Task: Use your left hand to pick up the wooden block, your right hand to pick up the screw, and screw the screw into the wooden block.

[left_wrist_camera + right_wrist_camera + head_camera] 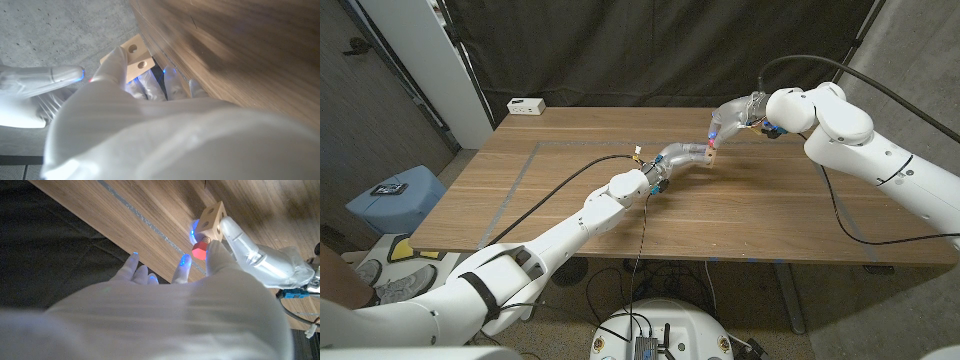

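The small wooden block (710, 152) is held up above the middle of the table by my left hand (680, 157), which grips it from the near-left side. In the left wrist view the block (135, 59) shows two round holes between my fingers. My right hand (733, 114) reaches down onto the block from the right. In the right wrist view it has a finger at the red-headed screw (201, 250), right against the block (212, 219), while my left hand (260, 262) grips the block from the other side. The screw's shaft is hidden.
A white box (526, 104) sits at the table's back left corner. Grey tape lines (517, 182) mark a rectangle on the wooden table (770, 210). A black cable (570, 180) runs along my left arm. A blue bin (396, 196) stands on the floor to the left.
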Controlling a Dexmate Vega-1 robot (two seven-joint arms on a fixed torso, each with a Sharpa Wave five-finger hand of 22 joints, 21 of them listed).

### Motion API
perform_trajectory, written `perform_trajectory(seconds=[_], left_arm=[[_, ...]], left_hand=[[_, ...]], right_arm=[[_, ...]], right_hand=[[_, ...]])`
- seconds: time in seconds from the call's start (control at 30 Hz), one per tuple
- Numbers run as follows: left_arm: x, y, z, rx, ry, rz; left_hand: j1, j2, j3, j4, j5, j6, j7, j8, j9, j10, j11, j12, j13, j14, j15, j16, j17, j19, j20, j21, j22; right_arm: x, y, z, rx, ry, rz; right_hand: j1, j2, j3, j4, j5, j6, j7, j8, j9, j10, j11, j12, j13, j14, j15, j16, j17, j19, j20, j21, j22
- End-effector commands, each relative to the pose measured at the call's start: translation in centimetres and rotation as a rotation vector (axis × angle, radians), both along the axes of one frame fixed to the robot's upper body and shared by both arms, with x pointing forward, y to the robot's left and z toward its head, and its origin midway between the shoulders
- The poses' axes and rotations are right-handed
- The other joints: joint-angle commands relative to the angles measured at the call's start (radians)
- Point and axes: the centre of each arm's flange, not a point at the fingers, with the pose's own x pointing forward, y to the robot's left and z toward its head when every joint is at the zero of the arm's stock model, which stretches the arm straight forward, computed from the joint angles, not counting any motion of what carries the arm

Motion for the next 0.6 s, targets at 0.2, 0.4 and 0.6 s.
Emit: perform_trajectory(seconds=[0.2, 0.4, 0.6], left_arm=[[0.22, -0.02, 0.04, 0.001, 0.002, 0.0], [0.16, 0.11, 0.03, -0.003, 0.0, 0.004], [0.0, 0.14, -0.03, -0.005, -0.002, 0.004]], left_hand=[[-0.023, 0.031, 0.071, 0.061, 0.005, 0.022, 0.017, 0.006, 0.004, 0.006, 0.002, 0.014, 0.033, 0.003, -0.042, 0.004, 0.002, 0.001, 0.002, 0.009, 0.006], [-0.022, 0.03, 0.071, 0.06, 0.005, 0.024, 0.016, 0.007, 0.004, 0.007, 0.0, 0.015, 0.033, 0.004, -0.043, 0.005, 0.002, 0.001, 0.001, 0.009, 0.006], [-0.022, 0.03, 0.071, 0.06, 0.004, 0.023, 0.016, 0.007, 0.004, 0.007, -0.003, 0.015, 0.033, 0.003, -0.042, 0.005, 0.003, 0.001, 0.0, 0.009, 0.006]], right_arm=[[0.47, -0.01, 0.02, -0.019, -0.007, 0.002], [0.64, 0.13, 0.02, -0.025, -0.014, 0.008], [0.59, 0.26, -0.01, -0.027, -0.022, 0.015]], right_hand=[[0.034, -0.002, 0.012, 0.006, -0.004, 0.001, -0.023, -0.003, 0.001, -0.005, -0.028, 0.009, 0.001, -0.011, -0.005, 0.0, -0.001, -0.009, 0.0, 0.003, 0.002], [0.04, -0.002, 0.012, 0.012, -0.006, 0.017, -0.023, 0.004, 0.002, -0.004, -0.04, 0.011, 0.001, -0.011, -0.007, 0.002, 0.0, -0.009, -0.002, 0.004, 0.002], [0.048, 0.003, 0.015, 0.015, -0.006, 0.036, -0.023, 0.011, 0.003, 0.0, -0.05, 0.014, 0.001, -0.011, -0.012, 0.004, 0.001, -0.007, -0.006, 0.005, 0.002]])
